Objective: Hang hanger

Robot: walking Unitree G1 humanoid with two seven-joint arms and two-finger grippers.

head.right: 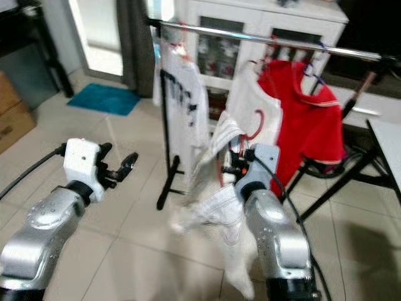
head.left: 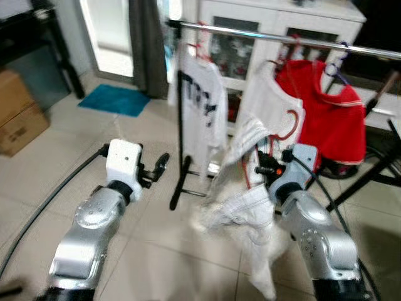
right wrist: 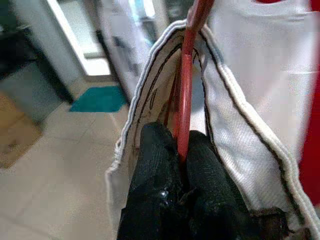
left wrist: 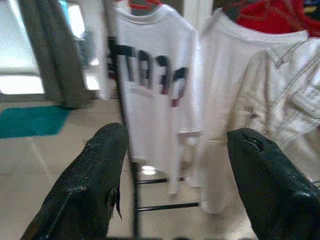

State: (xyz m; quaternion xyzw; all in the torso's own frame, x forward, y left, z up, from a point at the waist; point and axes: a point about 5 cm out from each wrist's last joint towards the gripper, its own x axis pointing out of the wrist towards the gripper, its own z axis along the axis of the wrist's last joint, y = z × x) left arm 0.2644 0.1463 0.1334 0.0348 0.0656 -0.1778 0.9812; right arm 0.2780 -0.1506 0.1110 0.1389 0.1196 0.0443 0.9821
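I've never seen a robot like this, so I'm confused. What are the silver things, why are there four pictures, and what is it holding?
The silver things are the robot's two arms. Two pictures come from cameras in its head, looking down at the arms. The other two come from little cameras on its wrists, looking along its black fingers.

The right gripper is shut on a red hanger that carries a white garment. The left gripper is open and holds nothing.

In front stands a clothes rail with a white printed shirt, a plain white shirt and a red shirt hanging on it. The floor is tiled, with a blue mat.
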